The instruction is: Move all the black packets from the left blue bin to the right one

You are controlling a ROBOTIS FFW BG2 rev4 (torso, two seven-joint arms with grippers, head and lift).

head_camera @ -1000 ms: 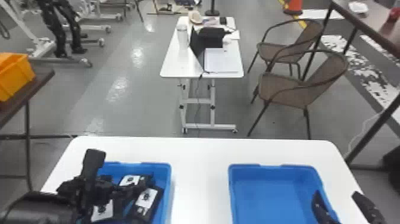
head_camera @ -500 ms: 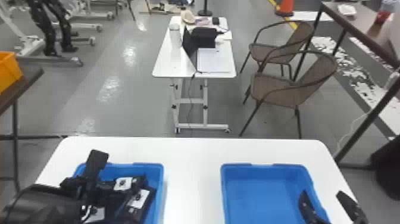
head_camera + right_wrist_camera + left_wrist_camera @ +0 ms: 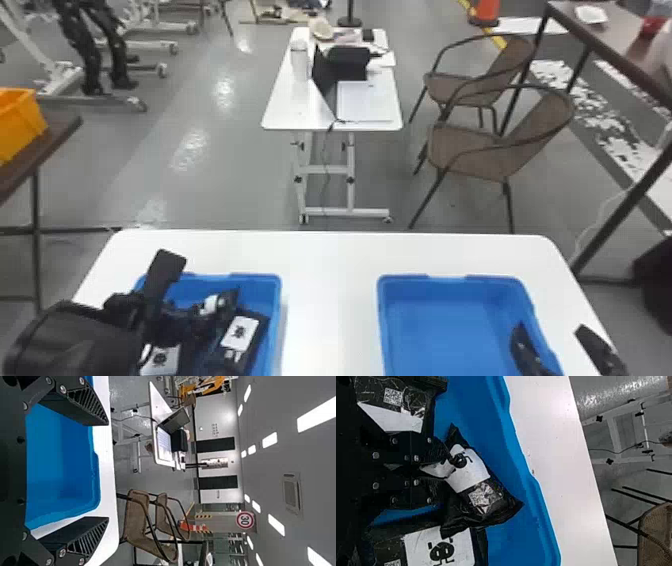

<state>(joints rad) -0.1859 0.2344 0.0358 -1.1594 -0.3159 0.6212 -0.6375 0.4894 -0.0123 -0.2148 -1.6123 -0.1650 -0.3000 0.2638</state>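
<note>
My left gripper [image 3: 187,322] is low over the left blue bin [image 3: 278,325]. In the left wrist view, my left gripper [image 3: 442,470] is shut on one end of a black packet [image 3: 484,494] with a white label, held aslant. That packet [image 3: 216,304] shows beyond the gripper in the head view. Other black packets lie in the bin, one [image 3: 242,332] near its right wall and another [image 3: 160,361] nearer the front. My right gripper [image 3: 551,329] is parked open at the right side of the right blue bin [image 3: 450,320]; in its wrist view the right gripper [image 3: 106,471] has nothing between its fingers.
Both bins stand on a white table [image 3: 330,300], with a bare strip of tabletop between them. Beyond it are another white table [image 3: 285,110] with a laptop, and brown chairs [image 3: 470,150]. An orange crate [image 3: 20,125] sits at far left.
The head view has swayed a little sideways. My left gripper has moved lower over the bin, and the packet by its fingers now stands more tilted. The right gripper stays by its bin.
</note>
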